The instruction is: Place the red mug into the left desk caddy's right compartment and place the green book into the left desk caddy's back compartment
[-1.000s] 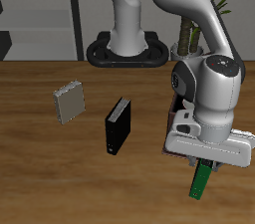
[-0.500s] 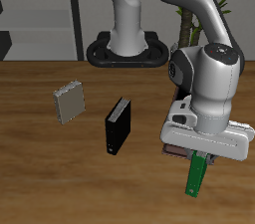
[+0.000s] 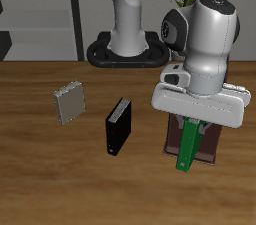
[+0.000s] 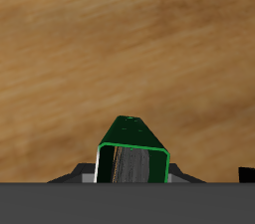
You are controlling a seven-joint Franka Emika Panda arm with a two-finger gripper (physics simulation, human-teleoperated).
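Green book [image 3: 187,145] up off the table [image 3: 60,174], hanging tilted, thin flat slab, glossy green edge | fingers [image 3: 193,121] clamped on its top end | dark maroon left desk caddy [image 3: 207,147] just behind it, mostly hidden | wrist view: book's [image 4: 130,148] green rim, greyish page block | black book [image 3: 118,126] upright | grey book [image 3: 70,102] near it | no writing readable

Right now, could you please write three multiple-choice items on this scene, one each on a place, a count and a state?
1. Where is the thin bright green book? A on the table B held in the air C inside the box
2. How many books lie apart on the table? A two B one C four
3. How does the green book hang? A flat B tilted C rolled up

B: it hangs from the claw, in front of the dark maroon-brown desk caddy.
A: the black book and the grey book.
B: it slants.
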